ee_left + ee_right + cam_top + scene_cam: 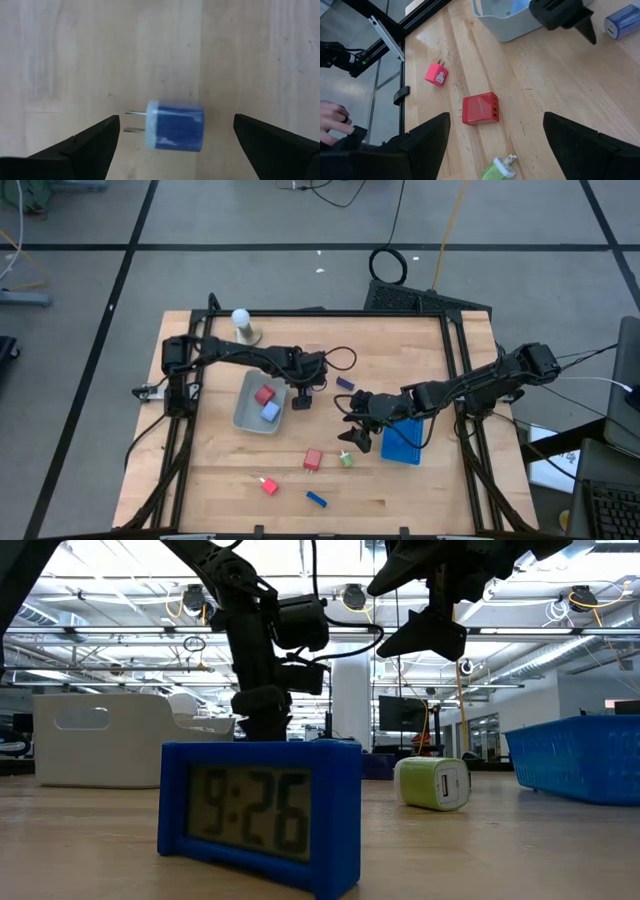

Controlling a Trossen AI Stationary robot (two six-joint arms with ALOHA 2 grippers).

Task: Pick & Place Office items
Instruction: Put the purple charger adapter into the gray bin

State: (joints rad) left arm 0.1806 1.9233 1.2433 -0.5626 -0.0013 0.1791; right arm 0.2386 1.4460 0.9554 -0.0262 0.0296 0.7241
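- The low view shows a blue clock (260, 815) lying close on the wood, reading 9:26. From above it is just a small blue bar (316, 499) near the table's front edge.
- The left wrist view shows a blue plug block (175, 126) lying on its side, its two metal pins pointing sideways toward one finger.
- The left gripper (301, 398) hangs over that plug, next to the grey tray (245, 416). Its jaws are wide apart and hold nothing.
- The right gripper (356, 436) reaches in beside the blue tray (402, 446), jaws apart and empty.
- Below it lie a red block (480, 108), a pink plug (436, 74) and a green plug (497, 169).
- A person's hand (332, 120) shows off the table's edge.
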